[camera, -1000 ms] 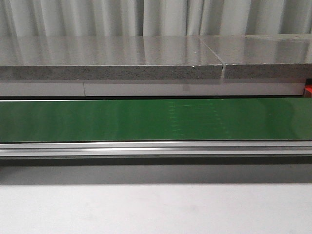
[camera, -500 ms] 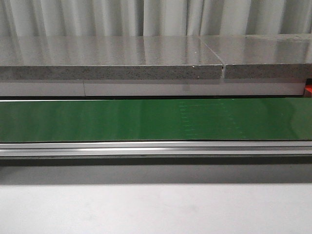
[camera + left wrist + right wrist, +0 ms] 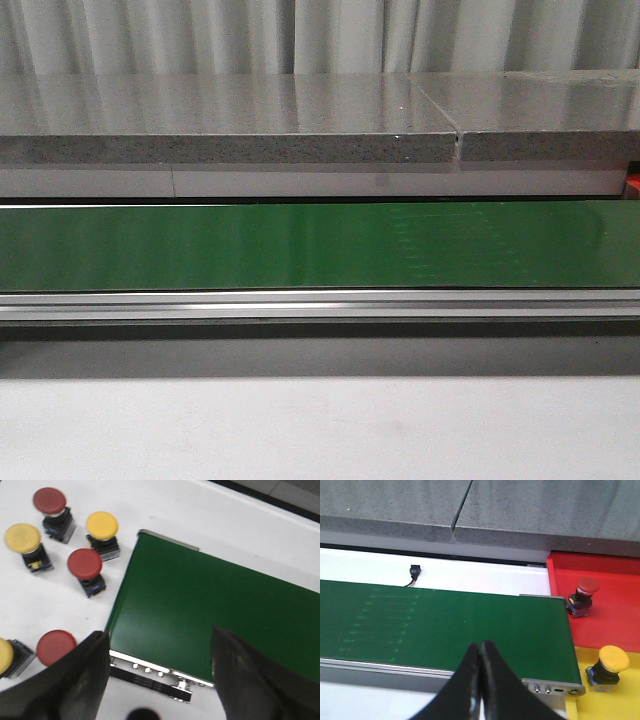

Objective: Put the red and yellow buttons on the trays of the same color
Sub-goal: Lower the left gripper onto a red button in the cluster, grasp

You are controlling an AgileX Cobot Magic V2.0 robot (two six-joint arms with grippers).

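In the left wrist view, several loose buttons stand on the white table beside the end of the green belt: red ones and yellow ones. My left gripper is open and empty above the belt's near corner. In the right wrist view, a red button stands on the red tray and a yellow button on the yellow tray. My right gripper is shut and empty over the belt.
The front view shows the green belt, its metal rail, a grey stone slab behind and white table in front. A small black connector with wires lies on the table behind the belt.
A faint pattern on the belt has drifted to the right in the front view. Nothing else has moved there.
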